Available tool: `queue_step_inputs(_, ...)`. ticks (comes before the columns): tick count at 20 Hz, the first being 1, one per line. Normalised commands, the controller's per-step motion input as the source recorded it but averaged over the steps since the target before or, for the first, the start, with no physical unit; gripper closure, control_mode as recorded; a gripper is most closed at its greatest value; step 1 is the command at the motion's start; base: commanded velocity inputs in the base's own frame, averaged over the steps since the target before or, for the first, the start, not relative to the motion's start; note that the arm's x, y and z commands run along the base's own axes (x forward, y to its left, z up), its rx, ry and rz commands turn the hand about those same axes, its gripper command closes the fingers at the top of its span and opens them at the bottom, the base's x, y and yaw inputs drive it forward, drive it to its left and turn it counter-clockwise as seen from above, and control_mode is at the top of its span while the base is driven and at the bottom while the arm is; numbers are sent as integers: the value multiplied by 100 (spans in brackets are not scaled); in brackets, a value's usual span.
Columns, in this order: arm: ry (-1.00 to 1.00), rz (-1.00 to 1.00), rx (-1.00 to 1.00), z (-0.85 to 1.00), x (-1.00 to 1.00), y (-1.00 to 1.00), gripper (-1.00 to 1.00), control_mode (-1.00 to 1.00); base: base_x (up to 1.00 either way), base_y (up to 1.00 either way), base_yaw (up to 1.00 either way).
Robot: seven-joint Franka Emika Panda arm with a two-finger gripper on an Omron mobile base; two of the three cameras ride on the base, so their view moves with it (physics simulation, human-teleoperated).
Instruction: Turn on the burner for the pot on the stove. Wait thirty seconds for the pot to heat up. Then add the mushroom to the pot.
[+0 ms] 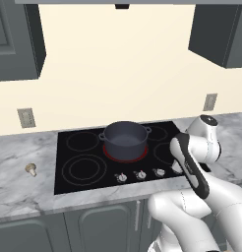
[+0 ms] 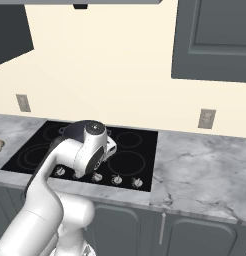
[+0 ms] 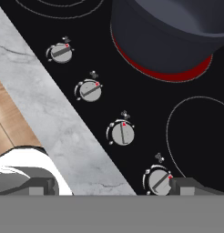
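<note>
Two fingers (image 3: 41,185) of mine stand wide apart with nothing between them, hanging over the front edge of the stove (image 1: 81,179) above its knobs (image 3: 122,133). Just beyond the knobs the burner (image 3: 150,73) glows red under the pot (image 1: 125,140), which sits on it at the middle of the stove. Well off to the left, the mushroom (image 1: 31,169) lies on the marble counter (image 1: 24,192), apart from the stove.

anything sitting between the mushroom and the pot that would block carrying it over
Nothing visible does. The mushroom lies on the marble counter left of the stove; between it and the pot are only bare counter and flat cooktop rings. The pot is open-topped, no lid.
</note>
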Motion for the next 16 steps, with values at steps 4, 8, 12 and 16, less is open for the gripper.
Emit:
queue_step_inputs(4, 0, 0, 0, 0, 0, 0, -100, -100, 0, 0, 0)
queue_step_inputs(8, 0, 0, 0, 0, 0, 0, -100, -100, 0, 0, 0)
queue_step_inputs(12, 0, 0, 0, 0, 0, 0, -100, -100, 0, 0, 0)
queue_step_inputs(16, 0, 0, 0, 0, 0, 0, -100, -100, 0, 0, 0)
